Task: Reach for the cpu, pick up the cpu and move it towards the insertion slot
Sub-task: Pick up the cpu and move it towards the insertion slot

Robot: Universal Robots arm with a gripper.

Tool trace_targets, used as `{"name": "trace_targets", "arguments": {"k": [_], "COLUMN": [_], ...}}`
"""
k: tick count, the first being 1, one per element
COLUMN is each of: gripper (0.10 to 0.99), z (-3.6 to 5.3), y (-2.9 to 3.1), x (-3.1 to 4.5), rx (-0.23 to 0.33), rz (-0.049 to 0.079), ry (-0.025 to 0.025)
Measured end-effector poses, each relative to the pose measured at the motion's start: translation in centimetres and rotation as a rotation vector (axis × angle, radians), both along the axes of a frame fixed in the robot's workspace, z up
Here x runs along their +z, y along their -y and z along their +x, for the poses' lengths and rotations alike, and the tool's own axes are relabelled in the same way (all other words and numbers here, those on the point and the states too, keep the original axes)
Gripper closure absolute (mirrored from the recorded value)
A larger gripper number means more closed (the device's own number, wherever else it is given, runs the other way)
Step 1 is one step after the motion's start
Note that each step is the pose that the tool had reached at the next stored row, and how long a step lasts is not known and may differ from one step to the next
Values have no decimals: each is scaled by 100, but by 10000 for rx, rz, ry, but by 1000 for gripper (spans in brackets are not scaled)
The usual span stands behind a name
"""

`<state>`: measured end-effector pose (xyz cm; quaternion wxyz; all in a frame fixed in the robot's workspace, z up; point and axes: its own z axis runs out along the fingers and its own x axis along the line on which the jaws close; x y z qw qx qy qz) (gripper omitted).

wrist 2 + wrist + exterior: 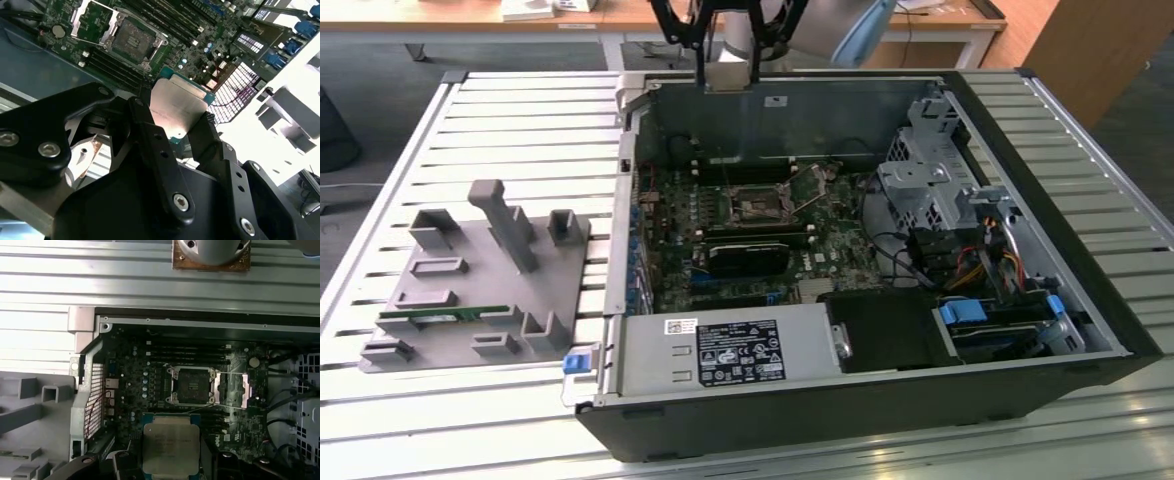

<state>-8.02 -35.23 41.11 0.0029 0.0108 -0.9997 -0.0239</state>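
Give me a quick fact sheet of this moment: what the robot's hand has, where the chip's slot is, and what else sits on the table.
hand: shut on the cpu
cpu: held flat above the open computer case, short of the socket
insertion slot: empty, frame open, dark centre showing
grey fixture: on the table at the exterior view's left, outside the case
memory stick: lying in the grey fixture

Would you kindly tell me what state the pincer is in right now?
Pincer: shut on the cpu, held above the open computer case.
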Motion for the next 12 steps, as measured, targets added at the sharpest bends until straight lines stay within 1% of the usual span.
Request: {"name": "trace_targets", "arguments": {"k": [10,11,12], "gripper": [541,541,541], "z": [231,269,290], "y": [-127,-139,-141], "x": [-19,-25,-26], "rx": [0,-1,-2], "rz": [-1,0,0], "ry": [0,0,0]}}
